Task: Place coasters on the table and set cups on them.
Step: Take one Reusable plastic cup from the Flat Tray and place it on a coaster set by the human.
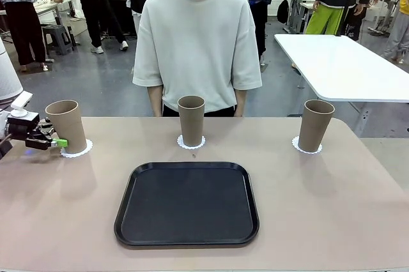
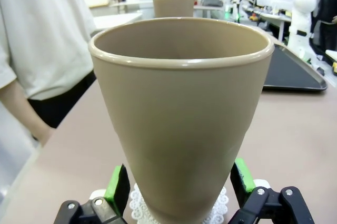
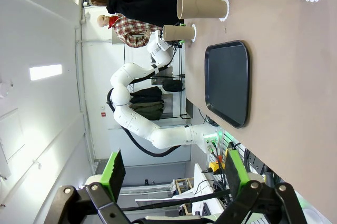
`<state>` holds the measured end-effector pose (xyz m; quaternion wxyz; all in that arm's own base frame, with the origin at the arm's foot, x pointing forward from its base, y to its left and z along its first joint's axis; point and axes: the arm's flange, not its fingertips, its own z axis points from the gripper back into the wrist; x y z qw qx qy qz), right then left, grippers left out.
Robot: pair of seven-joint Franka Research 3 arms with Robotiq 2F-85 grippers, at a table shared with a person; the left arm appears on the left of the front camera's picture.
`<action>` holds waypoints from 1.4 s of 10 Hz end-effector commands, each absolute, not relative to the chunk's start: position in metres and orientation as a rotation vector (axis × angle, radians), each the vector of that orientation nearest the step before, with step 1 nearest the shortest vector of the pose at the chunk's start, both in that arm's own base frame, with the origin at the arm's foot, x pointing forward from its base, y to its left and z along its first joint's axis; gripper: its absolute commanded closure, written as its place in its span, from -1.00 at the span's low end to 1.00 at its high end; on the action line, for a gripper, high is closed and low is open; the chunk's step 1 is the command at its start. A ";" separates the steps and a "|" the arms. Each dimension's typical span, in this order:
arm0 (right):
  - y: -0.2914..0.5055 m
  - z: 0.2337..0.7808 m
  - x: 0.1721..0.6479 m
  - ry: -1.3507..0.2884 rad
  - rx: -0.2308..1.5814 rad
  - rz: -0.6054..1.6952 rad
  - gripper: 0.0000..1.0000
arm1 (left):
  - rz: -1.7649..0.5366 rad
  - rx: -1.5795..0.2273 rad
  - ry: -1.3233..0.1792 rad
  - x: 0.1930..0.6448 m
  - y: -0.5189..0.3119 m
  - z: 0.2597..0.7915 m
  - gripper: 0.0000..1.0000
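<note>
Three cups stand on coasters along the far side of the worktop (image 1: 358, 208) in the front view: left cup (image 1: 67, 125) on left coaster (image 1: 80, 151), middle cup (image 1: 191, 120), right cup (image 1: 315, 125). Tray (image 1: 186, 203) sits near, centre. Left gripper (image 1: 56, 142) at the left cup's base, fingers apart. Person (image 1: 197, 42) stands at the far side.

Left wrist: cup between green pads (image 2: 118, 187), small gaps either side, not clamped.

Right wrist: right gripper (image 3: 174, 174) fingers spread, nothing held, away from the cups.
</note>
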<state>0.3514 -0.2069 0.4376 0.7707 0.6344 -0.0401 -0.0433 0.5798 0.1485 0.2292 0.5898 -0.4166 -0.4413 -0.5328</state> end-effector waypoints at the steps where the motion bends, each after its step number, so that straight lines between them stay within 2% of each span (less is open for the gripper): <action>1: -0.207 0.437 0.350 -0.095 1.384 -0.081 -1.00 | -1.287 -0.941 -0.975 0.585 0.150 0.233 -1.00; 10: -0.207 0.437 0.350 -0.095 1.384 -0.081 -1.00 | -1.303 -0.850 -0.932 0.593 0.194 0.239 -1.00; 12: -0.207 0.437 0.350 -0.095 1.384 -0.081 -1.00 | -1.397 -0.699 -0.876 0.581 0.208 0.274 -1.00; 14: -0.207 0.437 0.350 -0.095 1.384 -0.081 -1.00 | -1.594 -0.430 -0.774 0.545 0.204 0.342 -1.00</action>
